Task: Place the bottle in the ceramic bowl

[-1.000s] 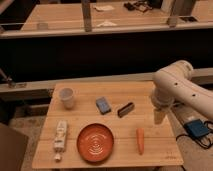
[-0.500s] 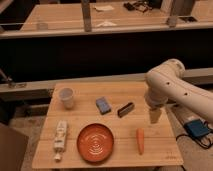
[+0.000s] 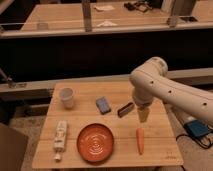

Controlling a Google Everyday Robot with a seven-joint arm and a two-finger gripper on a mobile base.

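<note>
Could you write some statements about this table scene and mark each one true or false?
1. The bottle lies inside the ceramic bowl. False: it lies on the table, left of the bowl.
2. The tool hangs over the table's right side, near the carrot. True.
3. The tool grips the bottle. False: it is open and holds nothing.
4. The paper cup stands upright. True.

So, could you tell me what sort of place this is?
Probably an office or lab set up for robot trials: long desks run behind, and a small wooden table is laid with test items like the bottle and ceramic bowl. The open claw hangs over the table near the carrot.
</note>
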